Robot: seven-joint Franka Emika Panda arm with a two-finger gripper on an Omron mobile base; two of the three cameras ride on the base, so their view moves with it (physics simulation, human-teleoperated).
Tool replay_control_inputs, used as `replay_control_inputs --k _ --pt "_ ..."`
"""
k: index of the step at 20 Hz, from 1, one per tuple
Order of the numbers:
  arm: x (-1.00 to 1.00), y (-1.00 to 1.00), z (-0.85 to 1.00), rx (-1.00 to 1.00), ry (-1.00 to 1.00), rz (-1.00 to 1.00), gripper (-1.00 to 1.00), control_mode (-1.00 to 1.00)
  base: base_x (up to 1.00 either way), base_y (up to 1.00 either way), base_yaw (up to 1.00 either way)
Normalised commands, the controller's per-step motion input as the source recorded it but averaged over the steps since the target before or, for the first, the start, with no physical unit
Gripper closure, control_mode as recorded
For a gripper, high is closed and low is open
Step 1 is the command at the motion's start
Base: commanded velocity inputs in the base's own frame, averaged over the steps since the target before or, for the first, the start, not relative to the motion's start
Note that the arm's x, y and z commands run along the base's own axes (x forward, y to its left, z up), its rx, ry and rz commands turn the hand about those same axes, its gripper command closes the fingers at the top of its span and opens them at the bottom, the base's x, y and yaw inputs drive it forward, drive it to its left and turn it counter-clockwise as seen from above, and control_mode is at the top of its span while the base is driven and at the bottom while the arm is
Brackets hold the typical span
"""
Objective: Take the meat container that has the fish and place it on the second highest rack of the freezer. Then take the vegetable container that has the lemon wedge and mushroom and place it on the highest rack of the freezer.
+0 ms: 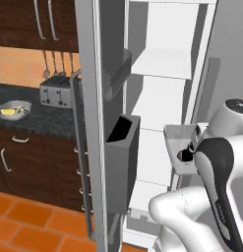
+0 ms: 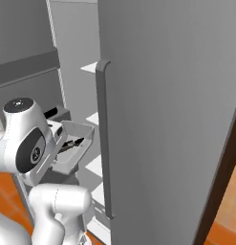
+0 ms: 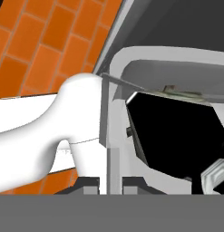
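The meat container (image 1: pixel 175 142) is a grey tray with a dark inside, held in the air at the right of the open freezer, about level with a middle rack (image 1: pixel 155 132). My gripper (image 1: pixel 193 147) is shut on its near rim. From the right base view the meat container (image 2: pixel 76 143) hangs in front of the racks (image 2: pixel 93 117), with the gripper (image 2: pixel 61 139) on its near side. The hand view shows the gripper (image 3: pixel 110 180) clamped on the container wall (image 3: pixel 114 131); a pale greenish item (image 3: pixel 179 93) lies inside. A vegetable container (image 1: pixel 14 110), a bowl with yellow pieces, sits on the left counter.
The freezer's open door (image 1: pixel 91 123) stands left of the arm with door bins (image 1: pixel 124 142) jutting toward the opening. A large grey door (image 2: pixel 167 119) with a long handle (image 2: pixel 104 139) is close on the right. A toaster (image 1: pixel 55 91) stands on the dark counter (image 1: pixel 44 120).
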Motion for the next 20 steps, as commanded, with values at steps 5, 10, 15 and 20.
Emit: replay_control_inputs --k 5,10,15,20 --pt "0.0 0.0 0.0 0.0 0.0 0.0 1.0 1.0 0.31 0.09 0.01" --pt "0.0 0.0 0.0 0.0 0.0 0.0 1.0 1.0 0.21 0.0 0.02" --pt "0.0 0.0 0.0 0.0 0.0 0.0 1.0 1.0 0.01 0.0 0.0" --pt "0.02 0.0 -0.01 0.0 0.0 0.0 1.0 -1.0 0.0 0.0 0.0"
